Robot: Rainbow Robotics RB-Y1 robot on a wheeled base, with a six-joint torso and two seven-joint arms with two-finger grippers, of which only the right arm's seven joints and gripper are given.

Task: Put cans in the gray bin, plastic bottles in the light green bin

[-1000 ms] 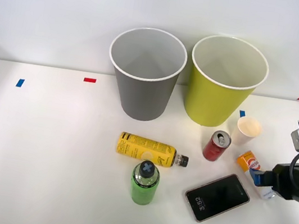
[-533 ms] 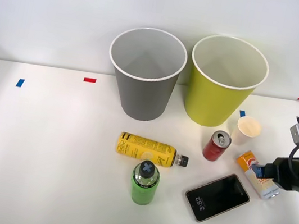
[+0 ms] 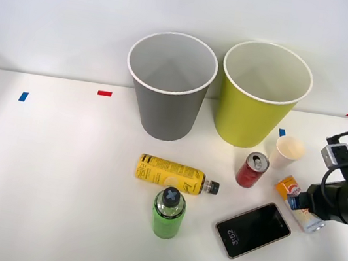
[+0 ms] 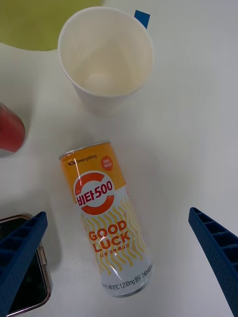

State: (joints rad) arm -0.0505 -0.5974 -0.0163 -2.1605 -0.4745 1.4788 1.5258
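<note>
We are logging: slim orange can (image 4: 106,220), glossy printed metal; paper cup (image 4: 105,54), matt white; phone (image 3: 253,230), glossy black glass; bench (image 3: 54,178), smooth matt white; fingers (image 4: 218,250), ribbed blue plastic.

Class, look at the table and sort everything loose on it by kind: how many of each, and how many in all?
Bins: 2, gray and yellow-green
Cans: 2, red and orange-white
Plastic bottles: 2, yellow and green
Paper cup: 1
Phone: 1
Total: 8
</note>
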